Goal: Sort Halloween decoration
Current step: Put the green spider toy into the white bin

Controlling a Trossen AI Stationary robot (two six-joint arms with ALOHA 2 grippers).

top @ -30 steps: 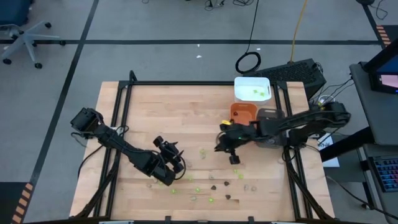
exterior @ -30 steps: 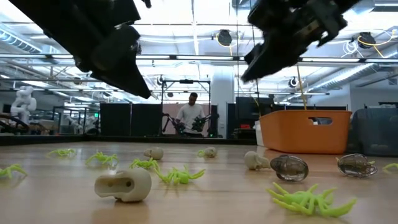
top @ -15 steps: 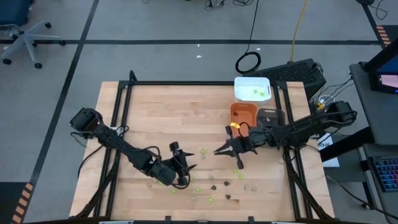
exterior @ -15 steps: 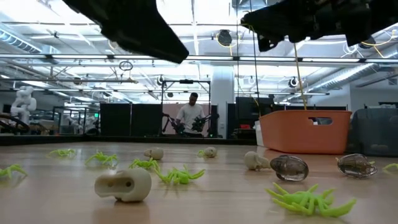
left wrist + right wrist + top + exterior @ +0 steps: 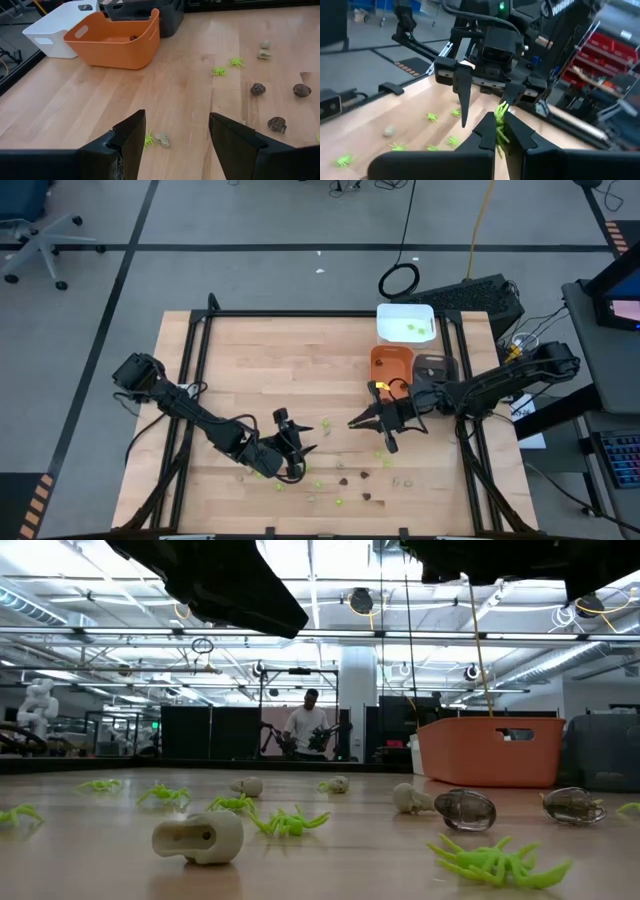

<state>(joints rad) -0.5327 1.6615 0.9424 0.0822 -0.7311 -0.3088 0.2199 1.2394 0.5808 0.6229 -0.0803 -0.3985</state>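
The Halloween decoration lies scattered on the wooden table [image 5: 260, 360]: lime-green spiders [image 5: 218, 71], dark brown pieces [image 5: 258, 89] and pale skulls [image 5: 200, 837], mostly near the front edge. My right gripper [image 5: 353, 422] hangs above the table's middle, in front of the orange tray [image 5: 392, 360], shut on one lime-green spider [image 5: 500, 120]. My left gripper [image 5: 298, 434] hovers open left of it, above the scattered pieces, with nothing between its fingers [image 5: 131, 137]. My right gripper pinches the lime-green spider between its two fingertips [image 5: 487, 131]. The spider's legs [image 5: 501, 109] stick out beyond the tips. The fingers lie about level and point toward the table's left edge. The spider is lifted clear of the table.
A white tray [image 5: 405, 323] holding green pieces stands at the back right, the orange tray in front of it, a dark grey tray [image 5: 432, 367] beside that. A person [image 5: 306, 728] stands in the room beyond the table. Bare wood fills the table's far left.
Both grippers have risen and tipped up from pointing down. My right gripper now lies about level, pointing at the table's left edge, with the green spider still in it. My left gripper shifted a little toward the right edge and has stayed open.
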